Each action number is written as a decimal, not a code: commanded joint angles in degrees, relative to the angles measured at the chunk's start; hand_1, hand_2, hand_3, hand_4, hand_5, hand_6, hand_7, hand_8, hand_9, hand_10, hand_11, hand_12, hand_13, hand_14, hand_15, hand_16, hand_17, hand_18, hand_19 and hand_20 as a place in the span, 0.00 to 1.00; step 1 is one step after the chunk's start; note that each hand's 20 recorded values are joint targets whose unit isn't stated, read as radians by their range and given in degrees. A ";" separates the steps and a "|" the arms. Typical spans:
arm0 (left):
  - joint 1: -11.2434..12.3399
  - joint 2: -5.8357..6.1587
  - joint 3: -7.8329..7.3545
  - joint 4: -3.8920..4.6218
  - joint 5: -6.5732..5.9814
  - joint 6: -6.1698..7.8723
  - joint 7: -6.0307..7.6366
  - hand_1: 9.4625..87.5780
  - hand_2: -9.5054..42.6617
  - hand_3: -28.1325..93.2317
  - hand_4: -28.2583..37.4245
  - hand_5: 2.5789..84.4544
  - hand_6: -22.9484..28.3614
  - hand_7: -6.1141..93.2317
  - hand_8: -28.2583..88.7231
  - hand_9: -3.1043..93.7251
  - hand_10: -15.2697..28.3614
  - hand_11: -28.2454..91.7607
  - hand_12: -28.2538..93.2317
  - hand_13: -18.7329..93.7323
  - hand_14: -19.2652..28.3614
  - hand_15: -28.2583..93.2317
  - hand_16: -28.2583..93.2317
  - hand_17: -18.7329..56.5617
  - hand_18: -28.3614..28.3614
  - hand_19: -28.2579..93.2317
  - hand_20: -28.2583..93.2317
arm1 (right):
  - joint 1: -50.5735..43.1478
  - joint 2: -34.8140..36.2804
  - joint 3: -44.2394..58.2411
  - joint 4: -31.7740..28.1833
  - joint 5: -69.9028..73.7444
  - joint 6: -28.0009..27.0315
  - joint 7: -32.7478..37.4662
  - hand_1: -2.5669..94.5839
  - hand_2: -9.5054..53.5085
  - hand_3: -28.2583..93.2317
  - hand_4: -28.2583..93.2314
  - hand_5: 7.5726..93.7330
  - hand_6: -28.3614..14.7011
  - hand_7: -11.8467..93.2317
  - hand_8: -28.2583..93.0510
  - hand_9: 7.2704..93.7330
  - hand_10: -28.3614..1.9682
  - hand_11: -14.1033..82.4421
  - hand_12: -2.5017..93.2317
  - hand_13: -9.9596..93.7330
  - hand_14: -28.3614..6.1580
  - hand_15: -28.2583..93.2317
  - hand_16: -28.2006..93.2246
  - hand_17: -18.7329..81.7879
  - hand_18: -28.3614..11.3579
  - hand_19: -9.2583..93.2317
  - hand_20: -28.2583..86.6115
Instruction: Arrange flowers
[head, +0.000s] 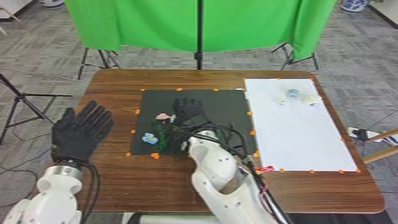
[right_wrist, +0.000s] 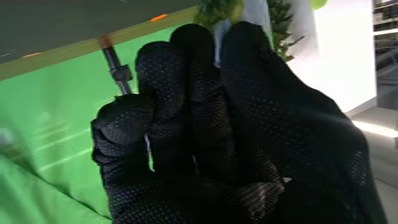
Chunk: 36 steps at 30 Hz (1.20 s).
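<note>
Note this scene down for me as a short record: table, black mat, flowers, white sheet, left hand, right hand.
table: brown wood
black mat: mid-table, left of the white sheet
flowers: pink flower and blue flower on the mat, the blue one nearer the robot
white sheet: small pale-blue object toward its far end, too small to identify
left hand: open, left of the mat
right hand: closed, over the mat, right of the pink flower

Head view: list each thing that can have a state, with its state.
Left hand: open, fingers straight
Right hand: palm over the black mat
Pink flower: beside the right hand
Blue flower: lying on the mat
White sheet: flat on the table
Green cloth: hanging
</note>
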 joint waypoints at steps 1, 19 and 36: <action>1.02 -0.11 -0.07 -0.52 -1.53 -0.02 0.90 0.24 0.41 0.84 0.02 0.53 0.67 0.17 0.18 0.43 0.79 0.39 0.34 0.39 0.81 0.55 0.19 0.17 0.76 0.48 0.36 | 0.43 0.37 0.00 -0.96 -0.94 -0.18 0.33 0.70 0.00 0.81 0.01 0.69 0.63 0.57 0.30 0.82 0.56 0.36 0.52 0.67 0.54 0.69 0.61 0.53 0.18 0.96 0.64; 1.31 -0.73 -0.10 -1.44 -4.59 -3.63 1.48 0.25 0.41 0.84 0.02 0.53 0.65 0.19 0.17 0.43 0.77 0.39 0.34 0.40 0.80 0.54 0.20 0.17 0.76 0.48 0.36 | -0.72 1.29 1.15 -2.87 -2.24 -8.18 -1.00 0.67 0.00 0.81 0.00 0.68 0.60 0.49 0.26 0.71 0.48 0.31 0.36 0.57 0.48 0.69 0.55 0.47 0.16 0.90 0.62; 2.78 -1.99 -0.66 -1.61 -4.84 -3.69 1.81 0.24 0.43 0.83 0.02 0.52 0.63 0.18 0.17 0.43 0.74 0.39 0.34 0.41 0.76 0.53 0.21 0.18 0.75 0.47 0.37 | 0.13 3.15 4.19 -7.34 5.92 -4.59 3.29 0.48 0.01 0.86 0.04 0.56 0.49 0.27 0.14 0.58 0.27 0.35 0.21 0.53 0.27 0.75 0.41 0.46 0.11 0.91 0.60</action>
